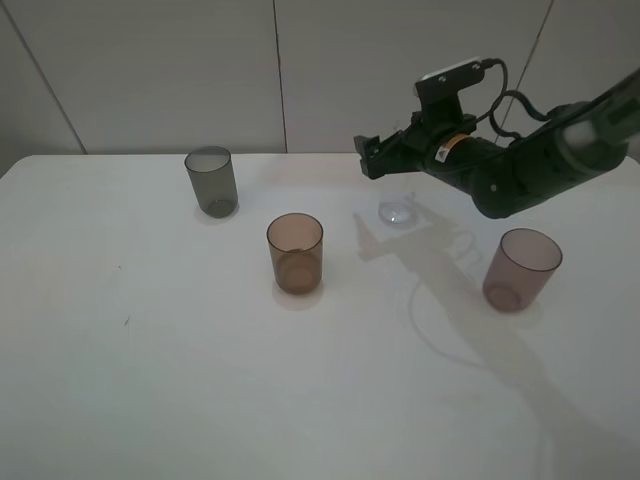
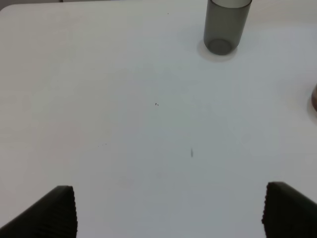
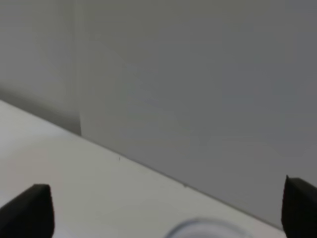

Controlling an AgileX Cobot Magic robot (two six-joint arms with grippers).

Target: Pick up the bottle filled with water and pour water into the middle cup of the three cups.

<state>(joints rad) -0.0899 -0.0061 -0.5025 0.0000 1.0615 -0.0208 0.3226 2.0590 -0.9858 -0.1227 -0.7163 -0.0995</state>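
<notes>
The clear bottle stands on the white table between the amber-brown middle cup and the pinkish-mauve cup. Only its lower part shows below my right gripper, which is open in front of its upper part. In the right wrist view a blurred clear rim lies between the spread fingertips of the right gripper. The smoky grey cup stands at the back left. My left gripper is open and empty over bare table, with the grey cup ahead of it.
A grey panelled wall runs behind the table's back edge. The amber cup's edge just shows at the side of the left wrist view. The left arm is out of the exterior view.
</notes>
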